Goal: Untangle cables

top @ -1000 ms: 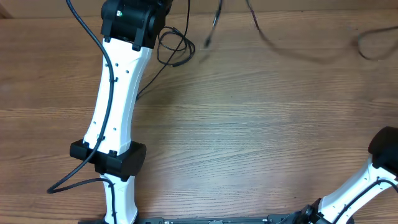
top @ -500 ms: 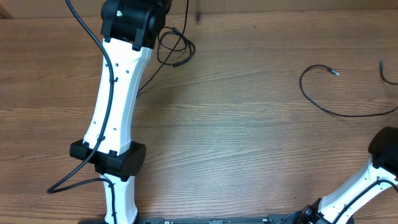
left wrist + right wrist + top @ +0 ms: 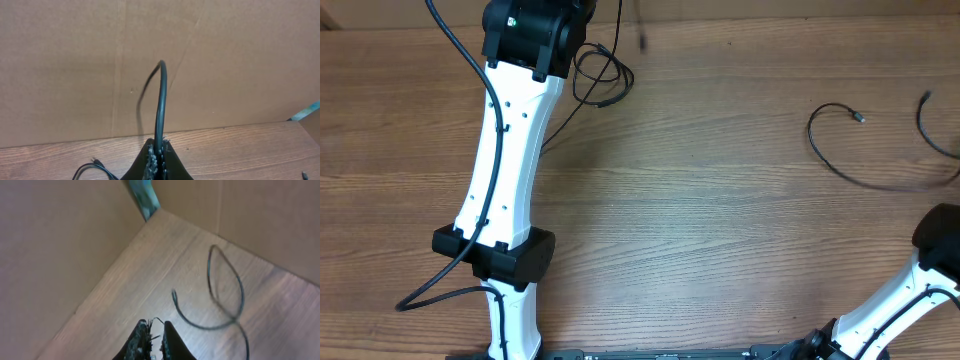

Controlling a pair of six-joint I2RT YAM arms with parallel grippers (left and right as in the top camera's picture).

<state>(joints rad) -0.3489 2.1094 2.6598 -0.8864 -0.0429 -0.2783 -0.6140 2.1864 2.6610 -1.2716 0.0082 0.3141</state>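
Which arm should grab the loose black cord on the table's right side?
Right. The right arm has empty jaws, with the loose thin black cord just ahead; the left arm clamps another black cord.

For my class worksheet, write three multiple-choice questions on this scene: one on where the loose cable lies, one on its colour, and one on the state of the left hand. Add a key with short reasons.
1. In the overhead view, where on the table does the loose cable lie?
A. at the near left corner
B. in the very middle
C. on the right side

2. What colour is the loose cable?
A. black
B. white
C. red

3. How is the left hand?
A. wide open and empty
B. shut on a held cable
C. pressed flat on the wood

Key:
1 C: the overhead view shows it curving across the right side.
2 A: it reads black against the brown wood.
3 B: the left wrist view shows the fingers closed, with a cable rising from between them.
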